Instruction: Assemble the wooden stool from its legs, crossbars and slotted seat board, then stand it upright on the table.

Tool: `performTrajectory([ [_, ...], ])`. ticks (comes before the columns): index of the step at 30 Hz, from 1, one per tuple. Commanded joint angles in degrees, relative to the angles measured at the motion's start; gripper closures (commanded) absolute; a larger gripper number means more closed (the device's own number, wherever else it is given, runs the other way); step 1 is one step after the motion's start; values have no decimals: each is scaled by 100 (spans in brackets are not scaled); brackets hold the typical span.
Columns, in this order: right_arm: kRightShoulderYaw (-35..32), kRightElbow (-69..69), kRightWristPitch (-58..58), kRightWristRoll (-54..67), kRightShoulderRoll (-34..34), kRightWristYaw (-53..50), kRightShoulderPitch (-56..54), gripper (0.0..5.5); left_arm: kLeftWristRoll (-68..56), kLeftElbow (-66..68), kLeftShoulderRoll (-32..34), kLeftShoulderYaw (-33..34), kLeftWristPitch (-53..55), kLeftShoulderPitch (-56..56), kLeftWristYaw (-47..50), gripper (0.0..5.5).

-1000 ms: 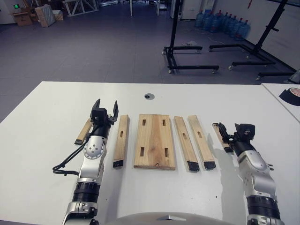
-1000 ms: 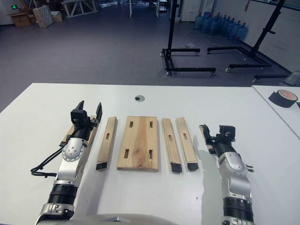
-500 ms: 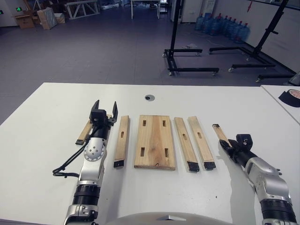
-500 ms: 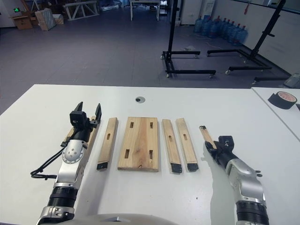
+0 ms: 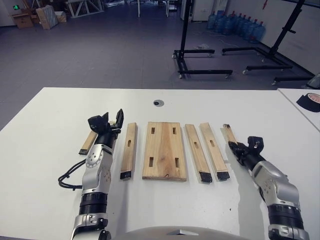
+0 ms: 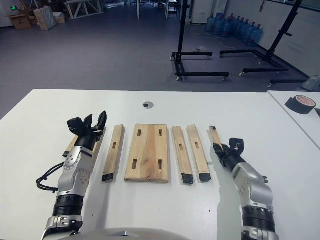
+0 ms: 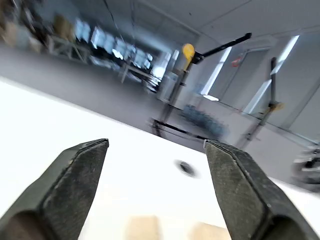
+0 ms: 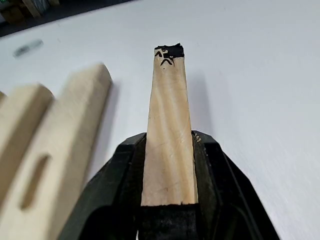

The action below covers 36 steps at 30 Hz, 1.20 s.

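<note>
The slotted seat board point(image 5: 164, 150) lies flat mid-table. Two legs lie to its left, and two legs point(image 5: 197, 152) point(image 5: 212, 150) lie to its right. A short crossbar point(image 5: 89, 142) rests at the far left, partly hidden by my left gripper point(image 5: 106, 120), which hovers open just above it with nothing between its fingers point(image 7: 75, 185). To the right of the legs, my right gripper point(image 5: 236, 148) is shut on a thin crossbar point(image 8: 169, 130). Its black-tipped far end point(image 5: 227, 131) points away from me, low over the table.
A round cable hole point(image 5: 158, 103) sits in the white table point(image 5: 50, 125) behind the board. A black cable point(image 5: 67, 177) loops beside my left arm. A tape roll point(image 5: 308, 100) lies on the neighbouring table at right. Black wheeled frames point(image 5: 205, 55) stand on the floor beyond.
My right gripper has swung the crossbar closer to the two right legs, pointing further away. My left gripper has twisted and tilted left over the far-left crossbar.
</note>
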Motion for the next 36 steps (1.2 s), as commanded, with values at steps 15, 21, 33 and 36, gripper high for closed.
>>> performTrajectory([
  [15,3332,-2014,-2143,-1872,349,1254,-700,424,-3159,-1065,268,-9,3381,-181,-659,198],
  [21,3850,-1637,-2537,-2694,-4,1442,-787,424,-3547,-1269,75,126,3542,-389,-326,198],
  [33,3138,-1862,-2081,-1747,334,1227,-857,424,-3520,-1418,73,-19,3573,-311,-453,218],
  [36,3289,-1957,-2055,-1784,254,1387,-730,424,-3409,-1372,64,-56,3524,-307,-437,218],
])
